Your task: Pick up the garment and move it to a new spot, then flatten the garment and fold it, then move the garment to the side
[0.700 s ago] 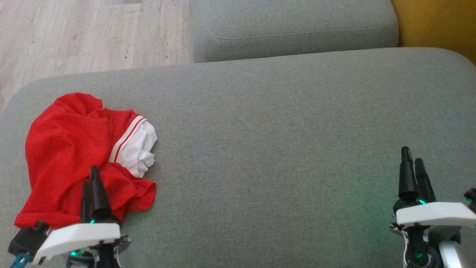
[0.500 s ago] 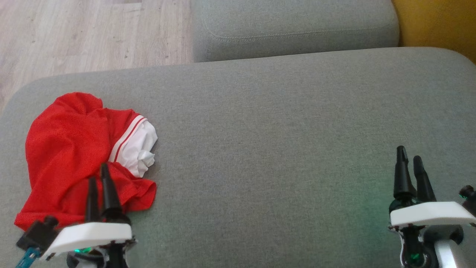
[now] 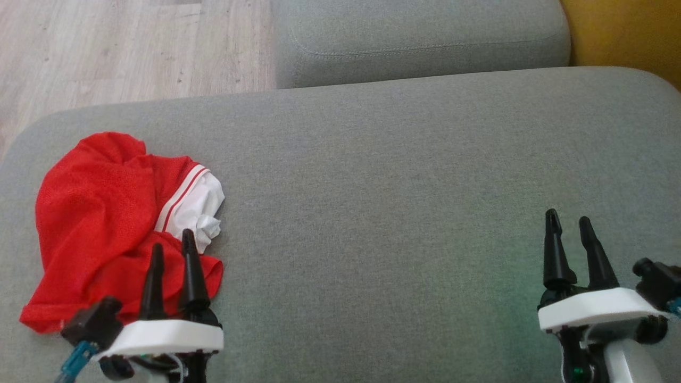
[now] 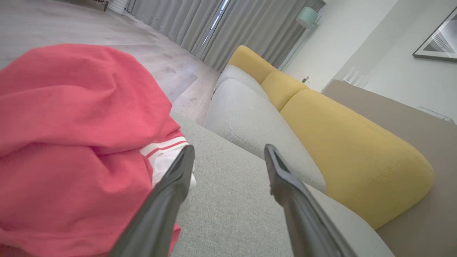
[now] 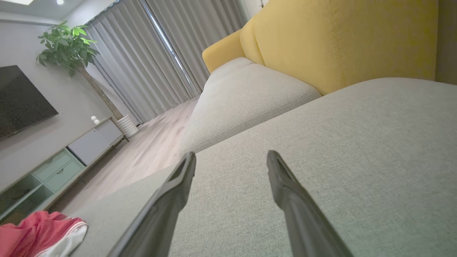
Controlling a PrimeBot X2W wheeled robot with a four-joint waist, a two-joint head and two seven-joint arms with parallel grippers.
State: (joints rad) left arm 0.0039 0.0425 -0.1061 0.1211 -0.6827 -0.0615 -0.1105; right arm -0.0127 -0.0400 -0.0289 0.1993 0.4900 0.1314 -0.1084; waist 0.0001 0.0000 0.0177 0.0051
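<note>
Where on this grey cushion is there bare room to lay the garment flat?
Bare: the wide stretch of the grey seat cushion between the red garment and the right gripper, up to the far edge. Crowded: the left end, where the crumpled garment lies with the left gripper at its near edge.

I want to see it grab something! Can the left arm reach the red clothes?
Probably yes. The left arm has its jaws open right beside the red garment, with nothing in between.
</note>
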